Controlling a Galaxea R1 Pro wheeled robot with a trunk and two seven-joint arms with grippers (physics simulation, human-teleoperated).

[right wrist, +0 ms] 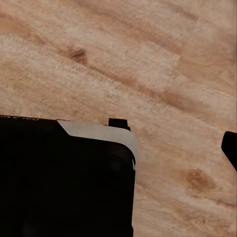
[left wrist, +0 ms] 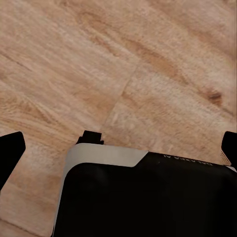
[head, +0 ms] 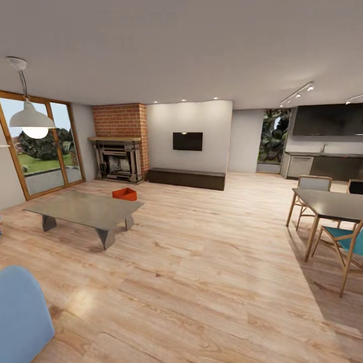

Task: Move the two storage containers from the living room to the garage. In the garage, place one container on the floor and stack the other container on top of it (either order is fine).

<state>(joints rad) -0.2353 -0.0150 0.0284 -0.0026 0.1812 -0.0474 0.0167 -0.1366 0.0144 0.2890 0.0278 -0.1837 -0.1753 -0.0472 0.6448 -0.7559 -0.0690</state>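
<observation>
Living room seen from afar; one storage container (head: 124,193) on the planks behind the coffee table (head: 85,208).
Both wrist cameras face down over the wood floor (left wrist: 148,74); left gripper (left wrist: 118,148) fingertips wide apart; right gripper's state cannot be told.

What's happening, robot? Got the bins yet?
Left gripper open, holding nothing; right can't tell. One bin on the floor beyond the coffee table, by the fireplace. Table sits in the way.

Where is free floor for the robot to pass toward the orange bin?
The wide light wood plank floor between the low grey coffee table and the dark dining table is free. The orange-red open-topped bin sits close behind the coffee table.
</observation>
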